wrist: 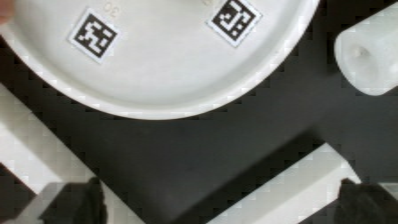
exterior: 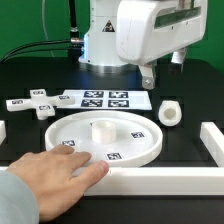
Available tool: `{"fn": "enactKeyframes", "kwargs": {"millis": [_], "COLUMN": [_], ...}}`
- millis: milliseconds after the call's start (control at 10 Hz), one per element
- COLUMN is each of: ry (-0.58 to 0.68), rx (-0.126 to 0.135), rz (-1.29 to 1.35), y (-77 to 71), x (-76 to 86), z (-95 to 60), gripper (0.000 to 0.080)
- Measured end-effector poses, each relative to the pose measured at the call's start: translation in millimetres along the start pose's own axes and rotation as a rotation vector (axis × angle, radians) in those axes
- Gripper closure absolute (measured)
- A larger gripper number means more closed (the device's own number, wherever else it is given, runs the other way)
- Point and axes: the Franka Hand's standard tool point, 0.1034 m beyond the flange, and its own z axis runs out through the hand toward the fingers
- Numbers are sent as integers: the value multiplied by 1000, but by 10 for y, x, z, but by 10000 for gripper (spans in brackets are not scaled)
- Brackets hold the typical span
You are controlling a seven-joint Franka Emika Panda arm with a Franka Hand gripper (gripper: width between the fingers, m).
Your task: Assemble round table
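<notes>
One large rimmed disc (exterior: 118, 150) lies flat on the black table (exterior: 190, 95), a raised hub (exterior: 100, 127) at its centre, a person's hand (exterior: 50, 180) on its rim and the short post (exterior: 170, 113) near it, while the gripper (wrist: 217, 200) hovers spread wide, grasping nothing.

Round rimmed disc (exterior: 105, 138): white, black-and-white square tags. Short cylinder post (exterior: 171, 113): plain white. Cross-shaped piece (exterior: 35, 106): white, same tags. Table (exterior: 195, 100): black. Gripper fingers (wrist: 68, 205): dark, black table between them.
</notes>
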Motion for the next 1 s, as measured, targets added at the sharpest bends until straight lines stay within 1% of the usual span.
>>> {"fn": "enactKeyframes", "kwargs": {"millis": [1000], "ry": [-2], "rx": [3], "rz": [0], "y": [-5], "x": [-5], "z": [20], "gripper": [150]}}
